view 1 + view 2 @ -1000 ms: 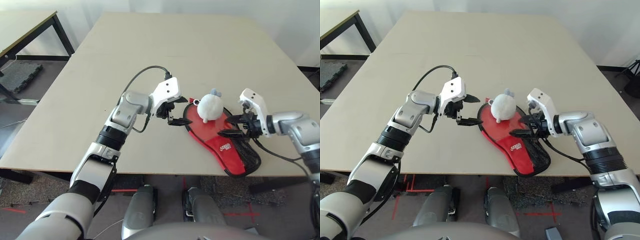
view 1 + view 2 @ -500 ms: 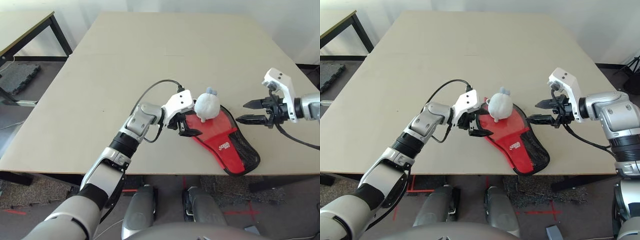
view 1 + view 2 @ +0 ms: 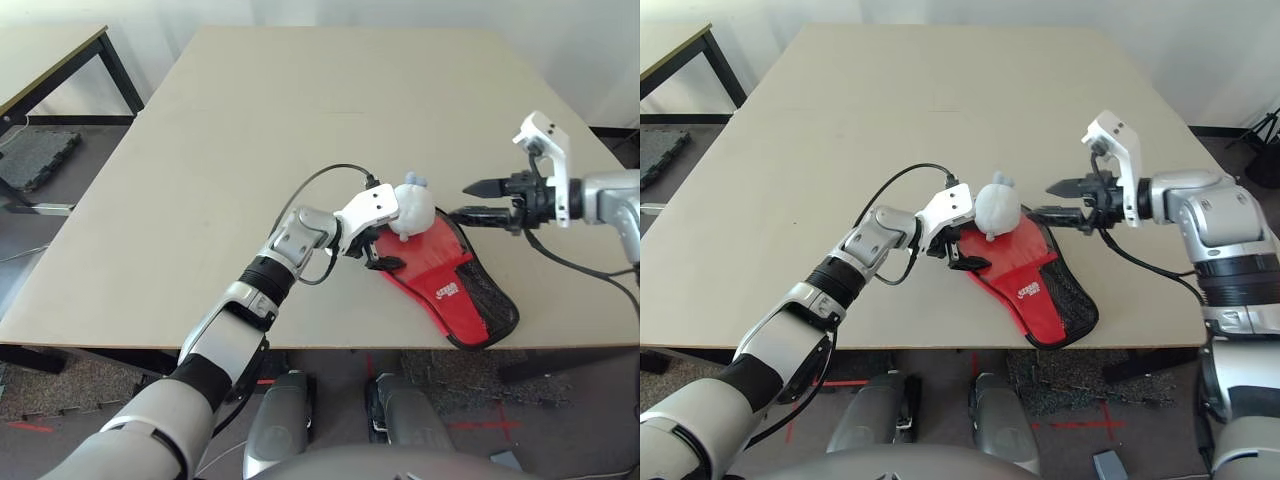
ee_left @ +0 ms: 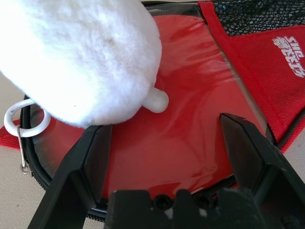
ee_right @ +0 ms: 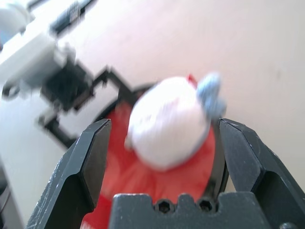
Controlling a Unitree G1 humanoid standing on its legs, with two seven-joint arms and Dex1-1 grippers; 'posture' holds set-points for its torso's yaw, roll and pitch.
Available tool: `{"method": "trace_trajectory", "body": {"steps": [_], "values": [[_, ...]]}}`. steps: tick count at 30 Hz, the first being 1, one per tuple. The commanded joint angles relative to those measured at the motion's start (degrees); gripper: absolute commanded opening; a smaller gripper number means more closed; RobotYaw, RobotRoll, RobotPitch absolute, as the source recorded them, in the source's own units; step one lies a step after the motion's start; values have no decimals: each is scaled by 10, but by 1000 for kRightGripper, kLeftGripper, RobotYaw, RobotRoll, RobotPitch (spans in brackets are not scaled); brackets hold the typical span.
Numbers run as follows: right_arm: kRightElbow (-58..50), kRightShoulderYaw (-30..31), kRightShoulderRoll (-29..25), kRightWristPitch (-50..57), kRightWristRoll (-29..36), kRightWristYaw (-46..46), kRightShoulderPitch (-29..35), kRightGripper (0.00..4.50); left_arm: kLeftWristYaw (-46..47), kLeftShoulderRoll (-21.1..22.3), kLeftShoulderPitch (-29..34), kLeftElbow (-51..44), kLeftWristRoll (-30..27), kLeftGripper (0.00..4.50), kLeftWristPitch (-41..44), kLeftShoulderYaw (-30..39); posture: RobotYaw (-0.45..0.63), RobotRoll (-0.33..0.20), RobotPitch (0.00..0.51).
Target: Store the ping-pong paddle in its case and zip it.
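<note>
At the far left, beyond the main table (image 3: 250,120), a second table (image 3: 40,55) stands on dark legs, with a grey mat (image 3: 38,155) on the floor below it. The robot's left arm (image 3: 225,330) comes in over the near part of the main table, and its left tool (image 4: 167,123) is released, its two black fingers parted over the round end of the case (image 3: 465,310). Beside that end, a white ring (image 4: 9,119) hangs on a small metal pull (image 4: 22,148) at the black zipper rim (image 4: 40,176).

A white plush (image 3: 414,210) with a pale blue piece (image 3: 415,180) at its top sits over the round end, close to the left tool. The case lies flat on the main table, its narrow end pointing toward the robot and to the right, with a white logo (image 3: 447,291) on the red fabric and a black mesh patch (image 3: 485,290) along its right side. The ping-pong paddle (image 4: 186,129) appears to be inside, its red face showing under the clear cover, though the handle cannot be made out. To the right, the right tool (image 5: 165,121) is also released, fingers spread, pointing toward the plush from the right.
</note>
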Motion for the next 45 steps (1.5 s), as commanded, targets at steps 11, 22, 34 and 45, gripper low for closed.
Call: {"method": "trace_trajectory", "body": {"steps": [11,22,34,45], "values": [[143,36,90,-75,-64,-57,-6,4500,-17,17,20,-8,18,4471,10,-19,57,0,86],[209,22,115,-101,-80,-71,-18,2119,-21,28,33,-29,14,4500,27,-17,55,0,84],[402,-19,134,-230,-112,-159,-124,135,-21,17,34,-26,13,4500,28,-18,53,0,85],[550,-39,132,-318,-138,-224,-184,131,-22,11,45,-40,13,4500,36,-22,69,0,95]]}}
